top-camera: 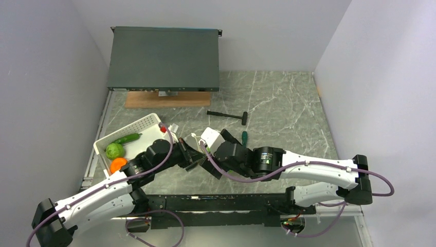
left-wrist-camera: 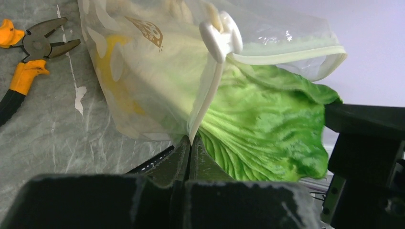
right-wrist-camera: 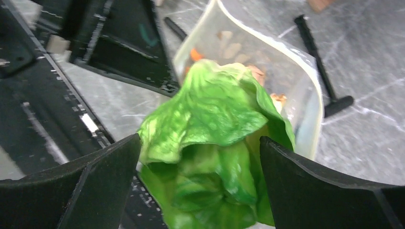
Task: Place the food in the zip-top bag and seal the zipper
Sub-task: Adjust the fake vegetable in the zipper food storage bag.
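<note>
The clear dotted zip-top bag (left-wrist-camera: 143, 71) hangs tilted, its mouth edged by the pale zipper (left-wrist-camera: 286, 55) with a white slider (left-wrist-camera: 220, 34). My left gripper (left-wrist-camera: 191, 143) is shut on the bag's zipper edge. A green leafy lettuce piece (left-wrist-camera: 267, 129) sticks halfway out of the mouth. My right gripper (right-wrist-camera: 200, 138) is open, its fingers (right-wrist-camera: 86, 186) standing either side of the lettuce (right-wrist-camera: 215, 124) at the bag mouth (right-wrist-camera: 305, 95). Yellow and orange pieces show dimly inside the bag. In the top view both grippers (top-camera: 191, 157) (top-camera: 208, 157) meet at the bag (top-camera: 208, 136).
A white slotted basket (top-camera: 146, 126) at the left holds a long green vegetable (top-camera: 127, 138), a round green piece (top-camera: 114, 150) and an orange (top-camera: 118, 164). Orange-handled pliers (left-wrist-camera: 28, 57), a black hammer (top-camera: 229, 116), a green-handled screwdriver (top-camera: 244, 137) and a dark flat box (top-camera: 163, 57) on a wooden board lie around.
</note>
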`<act>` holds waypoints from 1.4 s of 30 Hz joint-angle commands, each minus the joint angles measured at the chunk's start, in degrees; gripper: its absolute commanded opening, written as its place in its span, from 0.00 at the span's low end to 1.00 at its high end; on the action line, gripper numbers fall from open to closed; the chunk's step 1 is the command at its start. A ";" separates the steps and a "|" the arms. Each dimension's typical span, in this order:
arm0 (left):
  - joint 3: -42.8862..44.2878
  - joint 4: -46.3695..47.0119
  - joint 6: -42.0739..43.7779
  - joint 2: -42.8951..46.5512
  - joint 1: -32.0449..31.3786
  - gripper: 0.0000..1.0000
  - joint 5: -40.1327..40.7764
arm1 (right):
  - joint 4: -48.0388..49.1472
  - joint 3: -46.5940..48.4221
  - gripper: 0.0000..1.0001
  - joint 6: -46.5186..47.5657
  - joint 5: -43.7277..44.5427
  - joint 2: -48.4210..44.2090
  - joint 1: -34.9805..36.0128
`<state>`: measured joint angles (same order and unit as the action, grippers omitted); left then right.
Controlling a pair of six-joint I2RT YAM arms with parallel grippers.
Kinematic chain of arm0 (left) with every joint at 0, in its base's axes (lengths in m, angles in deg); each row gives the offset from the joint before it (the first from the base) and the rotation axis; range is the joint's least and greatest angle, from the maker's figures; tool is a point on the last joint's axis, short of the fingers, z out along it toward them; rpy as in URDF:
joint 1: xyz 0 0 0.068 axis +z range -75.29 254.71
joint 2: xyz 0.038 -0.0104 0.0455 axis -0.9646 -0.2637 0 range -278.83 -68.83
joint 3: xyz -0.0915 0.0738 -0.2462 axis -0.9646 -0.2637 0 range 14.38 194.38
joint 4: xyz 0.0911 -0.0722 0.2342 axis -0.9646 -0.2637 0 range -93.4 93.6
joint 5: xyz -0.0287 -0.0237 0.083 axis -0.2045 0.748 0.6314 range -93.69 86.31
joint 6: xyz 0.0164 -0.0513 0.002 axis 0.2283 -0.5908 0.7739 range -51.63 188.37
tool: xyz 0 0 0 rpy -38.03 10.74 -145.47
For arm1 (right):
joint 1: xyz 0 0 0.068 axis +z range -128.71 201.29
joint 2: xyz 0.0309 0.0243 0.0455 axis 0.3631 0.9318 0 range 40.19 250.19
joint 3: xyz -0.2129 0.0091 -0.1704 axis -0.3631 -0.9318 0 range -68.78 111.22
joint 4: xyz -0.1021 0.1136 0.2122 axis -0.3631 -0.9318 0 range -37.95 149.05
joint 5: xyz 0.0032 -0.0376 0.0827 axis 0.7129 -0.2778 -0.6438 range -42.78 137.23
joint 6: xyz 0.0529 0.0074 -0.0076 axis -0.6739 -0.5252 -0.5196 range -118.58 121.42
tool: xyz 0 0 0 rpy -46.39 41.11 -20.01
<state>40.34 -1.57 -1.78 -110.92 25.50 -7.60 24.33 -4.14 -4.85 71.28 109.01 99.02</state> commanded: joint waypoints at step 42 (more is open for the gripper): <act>14.80 -15.61 12.46 -5.14 -0.70 0.30 11.78 | 14.09 -10.91 0.00 -1.56 -4.28 -7.13 -2.69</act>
<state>52.05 -17.37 7.72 -114.30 25.22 3.27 35.20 -16.05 -5.33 67.63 103.17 96.47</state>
